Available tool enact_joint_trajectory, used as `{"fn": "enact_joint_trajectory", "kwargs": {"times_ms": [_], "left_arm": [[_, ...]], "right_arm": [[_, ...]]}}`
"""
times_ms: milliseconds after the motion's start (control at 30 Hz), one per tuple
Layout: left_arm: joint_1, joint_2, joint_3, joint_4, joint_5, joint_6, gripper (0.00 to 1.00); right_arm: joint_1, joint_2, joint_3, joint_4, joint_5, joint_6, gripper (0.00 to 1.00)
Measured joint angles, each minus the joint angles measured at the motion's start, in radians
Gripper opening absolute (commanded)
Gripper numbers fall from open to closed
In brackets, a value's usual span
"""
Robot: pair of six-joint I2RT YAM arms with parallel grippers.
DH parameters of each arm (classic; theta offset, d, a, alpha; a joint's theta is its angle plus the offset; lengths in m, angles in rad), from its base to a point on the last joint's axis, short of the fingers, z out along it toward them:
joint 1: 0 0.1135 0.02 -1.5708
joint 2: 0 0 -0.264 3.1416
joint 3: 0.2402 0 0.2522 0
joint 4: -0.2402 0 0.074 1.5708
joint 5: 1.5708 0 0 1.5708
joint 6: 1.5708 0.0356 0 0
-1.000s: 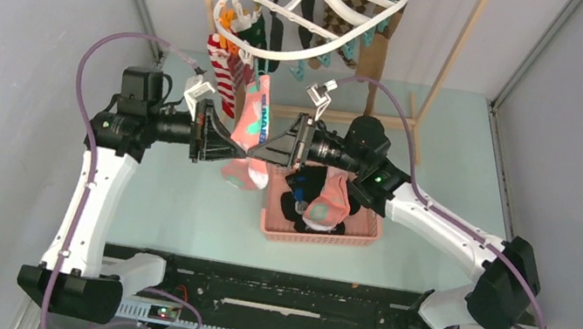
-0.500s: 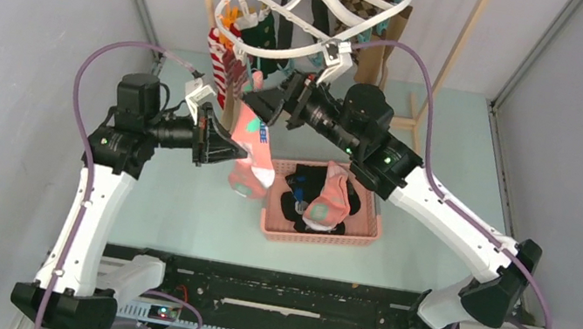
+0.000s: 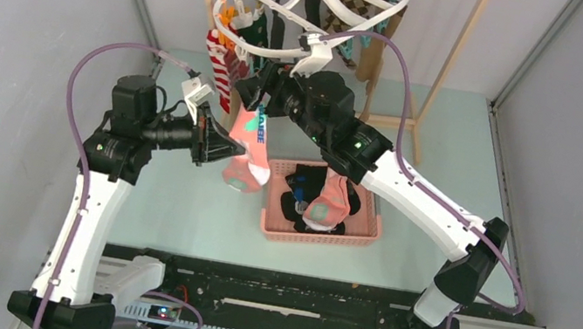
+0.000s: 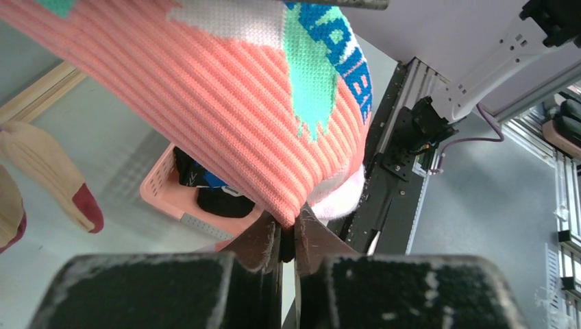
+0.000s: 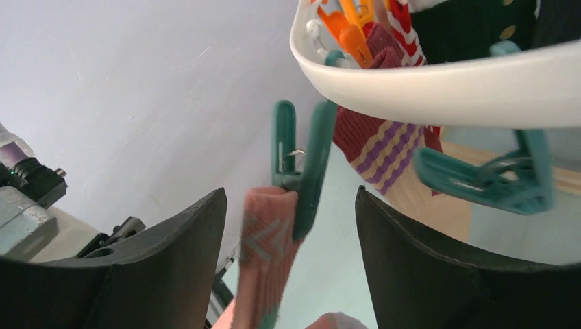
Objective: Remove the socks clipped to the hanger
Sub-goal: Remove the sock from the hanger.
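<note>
Top external view: the left claw (image 3: 230, 149) is pressed together on the lower part of a pink sock (image 3: 254, 134), which hangs above the surface (image 3: 176, 199) just left of a pink basket (image 3: 319, 237) holding other socks. The sock's cuff is clipped in a teal clothespin (image 5: 301, 164) under the rim of the white hanger (image 5: 438, 86). The right claw (image 5: 291, 199) is spread wide, one finger on either side of that clothespin; it seems not to touch it, though the angle leaves this unsure. A purple-striped sock (image 5: 373, 147) hangs just beside.
</note>
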Motion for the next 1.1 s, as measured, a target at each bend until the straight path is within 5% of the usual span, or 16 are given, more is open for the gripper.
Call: {"fn": "enact_joint_trajectory", "kwargs": {"times_ms": [533, 833, 1100], "left_arm": [[-0.006, -0.008, -0.014, 0.001, -0.075, -0.018, 0.09], [-0.007, -0.008, -0.014, 0.000, -0.086, -0.019, 0.09], [-0.013, -0.008, -0.014, -0.010, -0.101, -0.019, 0.09]], "right_arm": [[0.026, 0.049, 0.102, -0.003, 0.150, -0.081, 0.50], [0.011, 0.097, 0.179, -0.020, 0.113, -0.079, 0.66], [0.009, 0.149, 0.252, -0.063, 0.108, -0.081, 0.48]]}}
